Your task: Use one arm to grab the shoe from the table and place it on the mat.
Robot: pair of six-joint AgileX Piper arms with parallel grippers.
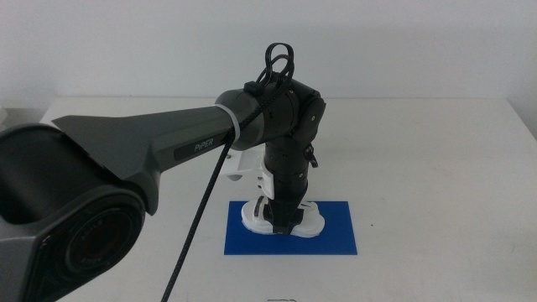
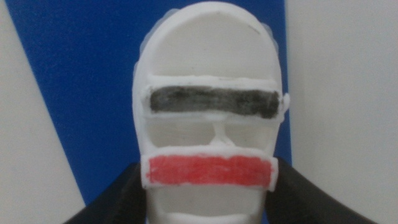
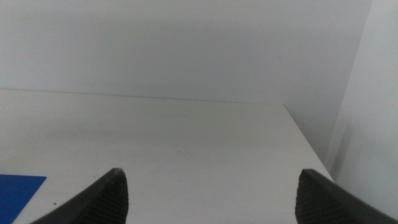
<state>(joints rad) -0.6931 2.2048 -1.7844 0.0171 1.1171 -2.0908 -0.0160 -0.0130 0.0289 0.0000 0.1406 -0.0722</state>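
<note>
Shoe (image 1: 312, 221) is sitting on the blue mat (image 1: 336, 239) as far as I can see, roughly in the middle of it and a bit toward the mat's far edge, toe and heel both inside the blue. The mat itself lies flat on the white table (image 1: 436, 159), close to the near edge and about midway between the table's left and right edges.

My left arm (image 1: 168, 147) comes in from the left side and bends straight down over the mat, black cable loop (image 1: 278, 60) sticking up from the wrist. The left gripper (image 1: 279, 220) is down around the shoe, and from the wrist camera I see the two dark jaws flanking it on either side, right up against the white sole by the red strap (image 2: 209, 170). So the jaws are pinching the shoe across its width. A dark strap (image 2: 213, 101) shows further along the shoe, with blue mat (image 2: 81, 81) behind it and white table (image 2: 342, 74) at both sides of that.

I can't tell from these views whether the sole is fully resting on the mat or just barely above it.

The right gripper (image 3: 211, 193) is waiting off to the side over bare table (image 3: 186, 137), jaws spread wide with nothing between them, and a corner of the mat (image 3: 18, 190) is just visible.
</note>
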